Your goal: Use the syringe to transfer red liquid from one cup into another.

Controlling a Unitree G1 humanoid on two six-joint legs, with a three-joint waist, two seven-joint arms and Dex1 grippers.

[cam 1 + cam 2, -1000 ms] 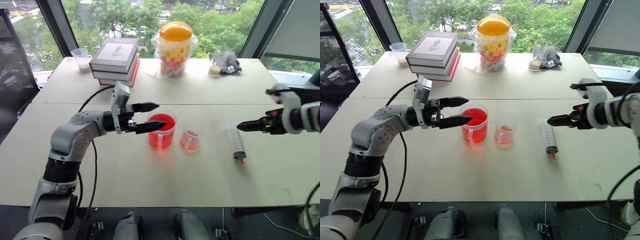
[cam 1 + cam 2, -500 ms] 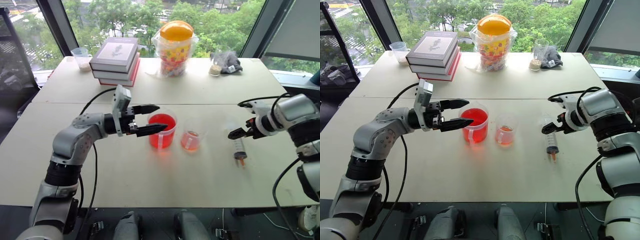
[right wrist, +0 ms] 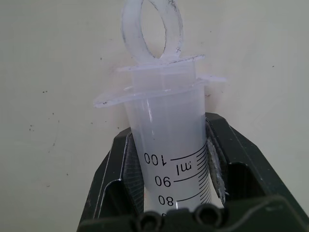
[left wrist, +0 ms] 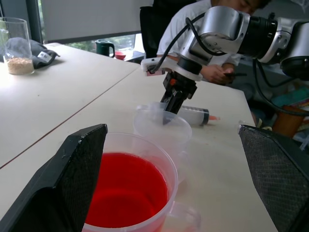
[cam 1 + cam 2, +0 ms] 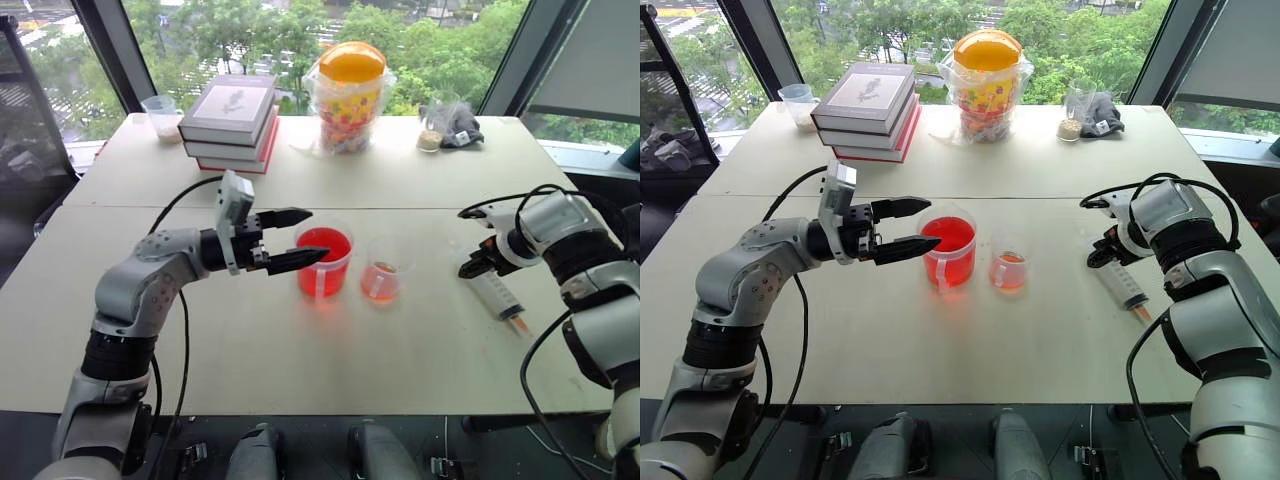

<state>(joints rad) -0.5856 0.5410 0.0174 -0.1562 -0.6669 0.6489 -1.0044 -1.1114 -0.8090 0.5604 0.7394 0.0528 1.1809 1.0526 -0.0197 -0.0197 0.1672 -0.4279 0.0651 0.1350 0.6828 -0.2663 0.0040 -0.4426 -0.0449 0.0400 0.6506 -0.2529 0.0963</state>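
Currently, surface: pale cream rectangular table (image 5: 250, 340), seam across the middle.
Room: large windows, green trees outside.
Left pincer (image 5: 300, 238): wide, beside tall clear cup of red liquid (image 5: 323, 262).
Right pincer (image 5: 472, 266): clamped on clear plastic syringe (image 5: 496, 297) lying on table.
Small clear cup (image 5: 380, 280): between them.

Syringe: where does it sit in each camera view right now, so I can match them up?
Left eye view: syringe lying on the table at the right, in the right gripper.
Right eye view: right of the small cup.
Left wrist view: lying behind the small cup.
Right wrist view: centre, barrel between the fingers.
Shared landmark: the small cup, in the eye and left wrist views.
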